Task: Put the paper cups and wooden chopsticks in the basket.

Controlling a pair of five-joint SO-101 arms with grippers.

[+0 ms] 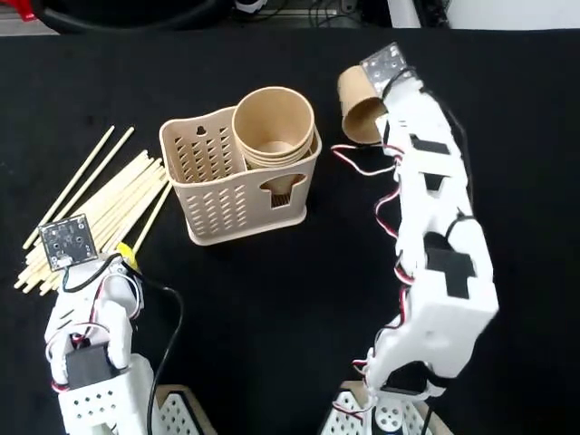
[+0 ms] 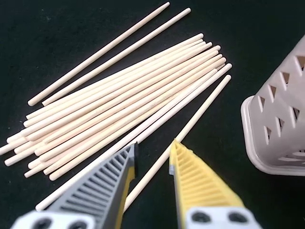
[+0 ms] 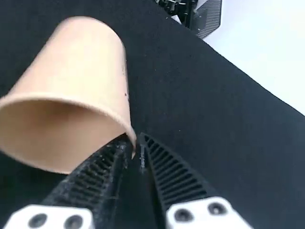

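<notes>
Jaws of the right gripper (image 3: 137, 149) are pinched shut on the rim of a paper cup (image 3: 71, 95), which is tipped on its side near the basket (image 1: 208, 204). The left gripper (image 2: 153, 160) stands open, its jaws straddling 1 wooden chopstick (image 2: 200, 111) on the black table (image 2: 238, 28). The chopstick pile (image 2: 114, 100) lies just beside it. Stacked paper cups (image 1: 274, 118) sit upright in the basket compartment nearer the right arm.

A beige perforated basket (image 1: 217, 195) stands upright with stacked paper cups (image 1: 273, 122) in one compartment (mouths up), a lone paper cup (image 1: 361, 107) tipped sideways near it, and wooden chopsticks (image 1: 109, 204) heaped opposite.
</notes>
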